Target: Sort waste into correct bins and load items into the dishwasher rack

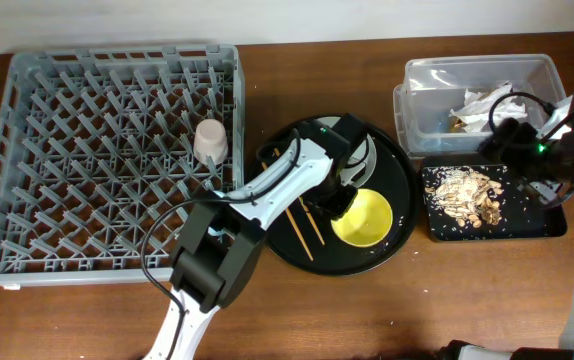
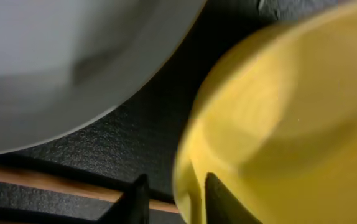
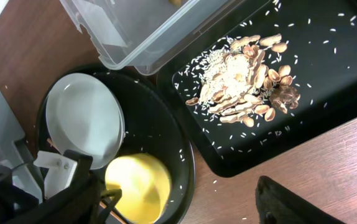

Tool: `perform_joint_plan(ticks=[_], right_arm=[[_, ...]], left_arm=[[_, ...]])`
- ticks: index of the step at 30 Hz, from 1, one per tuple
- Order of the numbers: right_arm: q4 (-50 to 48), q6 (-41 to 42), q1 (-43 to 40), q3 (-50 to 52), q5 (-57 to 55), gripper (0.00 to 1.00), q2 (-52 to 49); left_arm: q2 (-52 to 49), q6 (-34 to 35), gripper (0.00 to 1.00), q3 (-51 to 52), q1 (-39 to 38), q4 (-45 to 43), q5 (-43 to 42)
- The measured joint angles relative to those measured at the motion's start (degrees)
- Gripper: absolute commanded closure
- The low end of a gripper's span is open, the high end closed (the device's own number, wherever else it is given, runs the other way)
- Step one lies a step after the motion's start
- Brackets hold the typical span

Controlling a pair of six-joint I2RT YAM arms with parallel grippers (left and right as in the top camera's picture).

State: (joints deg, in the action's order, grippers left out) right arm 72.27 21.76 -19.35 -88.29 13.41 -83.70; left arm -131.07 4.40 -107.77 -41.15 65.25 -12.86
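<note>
The yellow bowl (image 1: 367, 220) sits on the round black tray (image 1: 399, 170) next to the pale plate (image 1: 359, 140) and the chopsticks (image 1: 301, 226). My left gripper (image 2: 177, 202) is narrowly open and straddles the bowl (image 2: 290, 124) rim, one finger inside and one outside with a small gap. The pink cup (image 1: 210, 140) stands in the grey dishwasher rack (image 1: 27, 150). My right gripper (image 1: 515, 138) is open and empty, over the near edge of the clear tub (image 1: 422, 110). The tub holds white napkins (image 1: 487, 100). The food scraps (image 3: 241, 74) lie on the shallow black tray (image 3: 328, 106). The blue cup is out of view.
Rice grains are scattered over the shallow black tray, the round tray (image 3: 185, 174) and the wooden table between them. The plate (image 3: 82, 118) also shows in the right wrist view, with my left arm's body low at the left.
</note>
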Motion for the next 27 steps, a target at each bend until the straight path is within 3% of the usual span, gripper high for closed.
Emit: perform_joint_plan(ticks=[5,9,13,15,19,22,27], right_arm=[[0.17,-0.13,0.00,0.00,0.00,0.01,0.00],[0.26,-0.15,0.00,0.02,0.02,0.01,0.00],[0.20,-0.13,0.00,0.02,0.00,0.01,0.00],[0.17,-0.13,0.00,0.02,0.00,0.01,0.00],[0.20,-0.15,0.00,0.04,-0.02,0.01,0.00],[0.20,-0.15,0.00,0.07,0.00,0.01,0.00],[0.22,-0.11,0.00,0.07,0.00,0.02,0.00]], left_arm=[[-0.02,1.07,0.99,-0.39,0.00,1.16,0.26],[-0.24,1.22,0.99,-11.65,0.17,12.17,2.91],[3.69,1.49,0.99,-28.41,4.09,16.52,17.88],[8.11,3.69,0.99,-33.94,9.60,16.06,32.30],[9.57,8.79,1.00,-32.79,20.09,6.80,56.59],[8.44,9.77,1.00,-25.07,23.10,-6.88,69.72],[3.98,9.88,1.00,-14.38,23.65,-21.33,75.14]])
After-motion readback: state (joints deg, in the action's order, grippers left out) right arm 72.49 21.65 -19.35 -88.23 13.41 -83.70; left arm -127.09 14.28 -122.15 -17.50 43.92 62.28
